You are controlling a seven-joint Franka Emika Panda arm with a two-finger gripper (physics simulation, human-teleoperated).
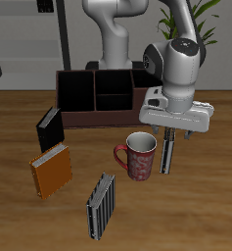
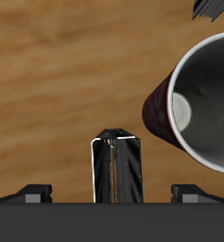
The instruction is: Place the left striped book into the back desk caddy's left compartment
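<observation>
The left striped book (image 1: 169,154) stands upright on the table beside the mug, its thin edge toward the exterior camera. My gripper (image 1: 174,134) hovers right above it, open. In the wrist view the book's top edge (image 2: 116,168) lies midway between my fingertips (image 2: 33,194), and neither finger touches it; the gripper (image 2: 113,195) straddles it. The back desk caddy (image 1: 100,120), a dark reddish-brown box, stands at the table's back. Its left compartment (image 1: 76,91) is a tall black-lined end bay. The caddy's other end is hidden behind my arm.
A red patterned mug (image 1: 139,156) stands close beside the book and also shows in the wrist view (image 2: 203,99). A second striped book (image 1: 101,206) stands near the front edge. An orange book (image 1: 51,173) and a black book (image 1: 49,126) stand before the caddy.
</observation>
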